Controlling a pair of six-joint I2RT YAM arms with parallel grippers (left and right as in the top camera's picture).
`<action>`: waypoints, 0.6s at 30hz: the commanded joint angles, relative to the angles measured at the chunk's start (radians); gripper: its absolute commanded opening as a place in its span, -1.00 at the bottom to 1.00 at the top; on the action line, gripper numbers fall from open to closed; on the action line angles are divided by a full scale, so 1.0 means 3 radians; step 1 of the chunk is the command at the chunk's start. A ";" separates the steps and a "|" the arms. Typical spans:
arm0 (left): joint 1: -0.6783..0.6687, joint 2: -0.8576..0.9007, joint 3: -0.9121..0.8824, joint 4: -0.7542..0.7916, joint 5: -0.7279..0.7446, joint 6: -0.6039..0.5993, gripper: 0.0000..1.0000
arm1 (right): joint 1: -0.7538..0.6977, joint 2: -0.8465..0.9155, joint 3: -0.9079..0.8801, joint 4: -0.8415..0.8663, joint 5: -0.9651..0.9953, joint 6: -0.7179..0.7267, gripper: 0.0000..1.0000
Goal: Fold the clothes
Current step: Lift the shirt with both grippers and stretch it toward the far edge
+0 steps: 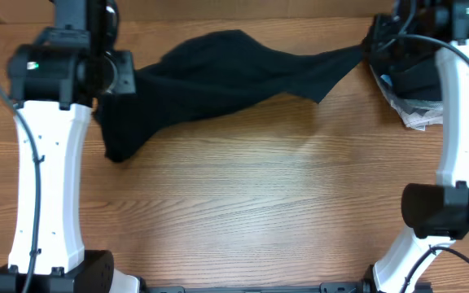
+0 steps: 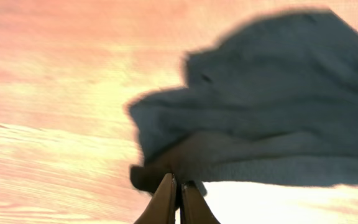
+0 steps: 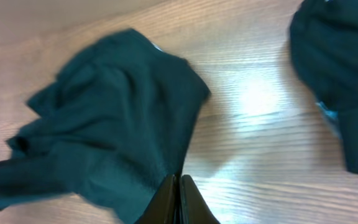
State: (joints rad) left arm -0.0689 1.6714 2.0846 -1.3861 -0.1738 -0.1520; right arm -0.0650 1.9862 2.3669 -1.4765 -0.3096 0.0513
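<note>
The black T-shirt point(image 1: 218, 73) hangs bunched and stretched across the far side of the table between my two grippers. My left gripper point(image 1: 123, 75) is shut on its left end, and a loose part droops down to the table below it. My right gripper point(image 1: 371, 47) is shut on its right end. In the left wrist view the jaws point(image 2: 179, 182) pinch a fold of the fabric point(image 2: 278, 93). In the right wrist view the jaws point(image 3: 179, 182) pinch the shirt's edge point(image 3: 117, 118). The neck label is not visible.
A stack of folded pieces point(image 1: 414, 94) lies at the back right, partly under my right arm. Its dark top garment shows in the right wrist view point(image 3: 340, 68). Bare wooden table point(image 1: 267, 195) spreads in front of the shirt.
</note>
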 commanded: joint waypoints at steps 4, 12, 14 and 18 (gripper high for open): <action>0.0264 -0.0039 0.0716 -0.0116 -0.0351 0.0164 -0.92 | -0.0192 -0.0186 0.0782 -0.0379 0.0042 -0.0006 -0.93; 0.0573 -0.0041 0.1328 -0.0144 -0.0359 0.0292 -0.92 | -0.0205 -0.0430 0.1349 -0.0575 0.0041 -0.0005 -0.92; 0.0587 -0.0041 0.1448 -0.0137 -0.0359 0.0324 -0.92 | -0.0205 -0.0490 0.1424 -0.0586 0.0041 -0.0005 -0.93; 0.0587 -0.0041 0.1699 -0.0130 -0.0360 0.0324 -0.92 | -0.0205 -0.0623 0.1521 -0.0587 0.0041 -0.0004 -0.93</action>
State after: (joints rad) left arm 0.0933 1.6718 2.5187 -1.4326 -0.2409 -0.0772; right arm -0.1181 1.8507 2.7811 -1.6547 -0.3149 0.0525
